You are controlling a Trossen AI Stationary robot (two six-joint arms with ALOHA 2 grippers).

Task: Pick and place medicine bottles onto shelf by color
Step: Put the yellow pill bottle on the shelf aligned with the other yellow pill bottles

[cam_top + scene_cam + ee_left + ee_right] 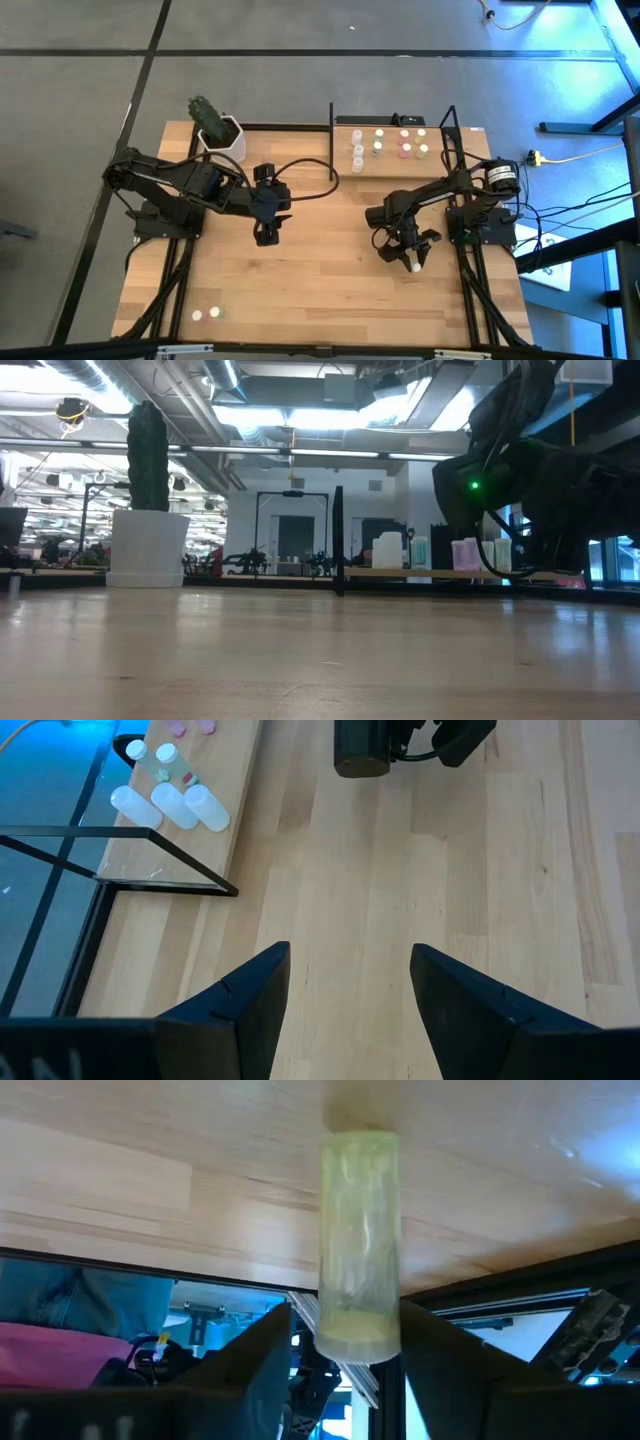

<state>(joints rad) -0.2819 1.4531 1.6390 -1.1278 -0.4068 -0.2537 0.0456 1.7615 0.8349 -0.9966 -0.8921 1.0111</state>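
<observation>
I see the right gripper (410, 257) low over the table (320, 290), its fingers (250, 1370) bracketing a pale yellowish-capped bottle (360, 1245); whether they pinch it I cannot tell. The shelf (392, 160), with the sorted bottles (400, 144), lies beyond that gripper. The left gripper (350, 1010) hangs open over bare wood, with two white bottles (206, 314) well in front of it.
</observation>
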